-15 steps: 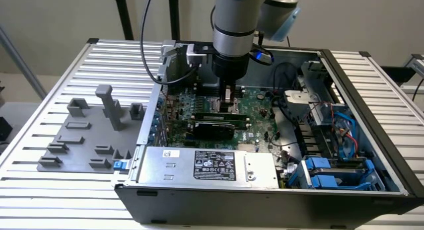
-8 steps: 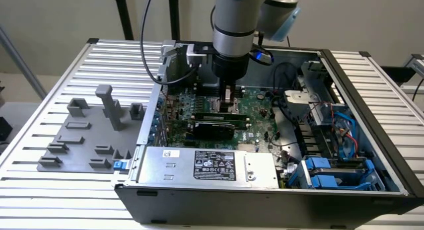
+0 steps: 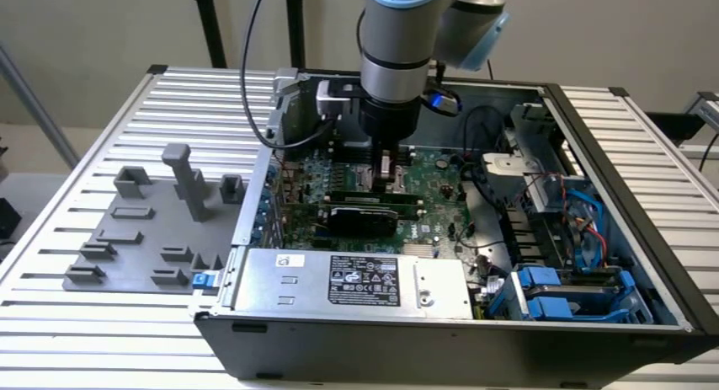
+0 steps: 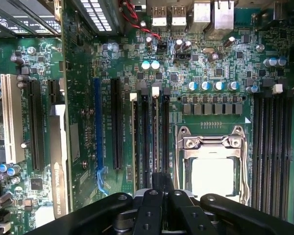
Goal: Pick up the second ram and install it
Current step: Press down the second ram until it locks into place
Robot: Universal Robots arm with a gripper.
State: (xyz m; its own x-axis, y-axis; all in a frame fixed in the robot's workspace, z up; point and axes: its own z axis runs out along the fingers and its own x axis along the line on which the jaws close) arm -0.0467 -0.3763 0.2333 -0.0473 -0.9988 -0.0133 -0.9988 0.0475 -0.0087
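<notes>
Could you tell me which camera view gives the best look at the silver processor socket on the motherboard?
The wrist view: the silver processor socket lies in plain sight there, its metal frame and bright centre seen from straight above, beside the memory slots. In the exterior view the arm and gripper stand over that part of the board, so the socket cannot be made out.

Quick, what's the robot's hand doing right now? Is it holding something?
Hand: down inside the computer case, right over the motherboard. It is closed and not holding anything.
</notes>
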